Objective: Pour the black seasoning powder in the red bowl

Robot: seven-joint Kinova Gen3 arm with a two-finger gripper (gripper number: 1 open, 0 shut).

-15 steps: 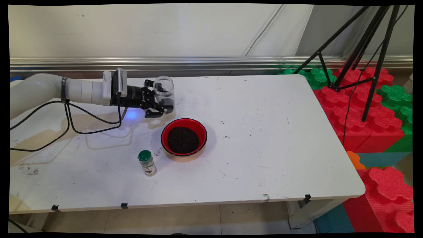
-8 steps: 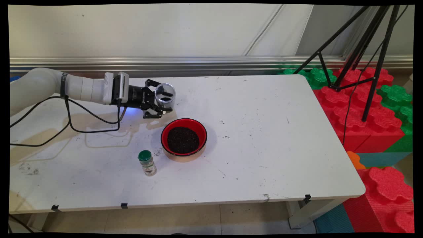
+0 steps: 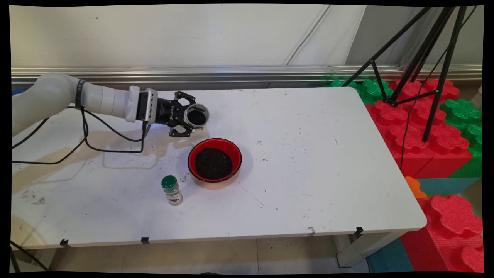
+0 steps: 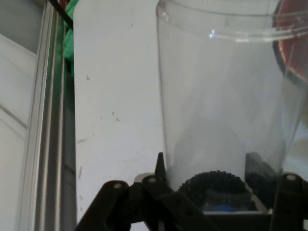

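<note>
Fingers of my black two-finger gripper (image 3: 193,117) are clamped on a clear plastic cylindrical jar (image 3: 197,115), holding it off the white table (image 3: 308,162) at the table's far left. The jar is tipped over so that its open mouth faces toward the near side and somewhat right, and through the mouth I can see a dark granular mass sitting inside. In the hand view the jar (image 4: 226,96) fills most of the frame, its transparent wall rising between my gripper's (image 4: 207,178) fingers (image 4: 257,168), with a dark clump low in it by the linkage. Just near and right of the jar stands a round red bowl with a black rim (image 3: 214,161), filled with dark granules; the jar is close to the bowl's far left edge but apart from it. Near and left of the bowl stands a small upright glass spice bottle with a green cap (image 3: 171,190), just beside the bowl and not touching. Scattered dark specks lie on the table around the bowl. Off the table's right end are red and green foam blocks (image 3: 432,131) and a black tripod (image 3: 420,58).
</note>
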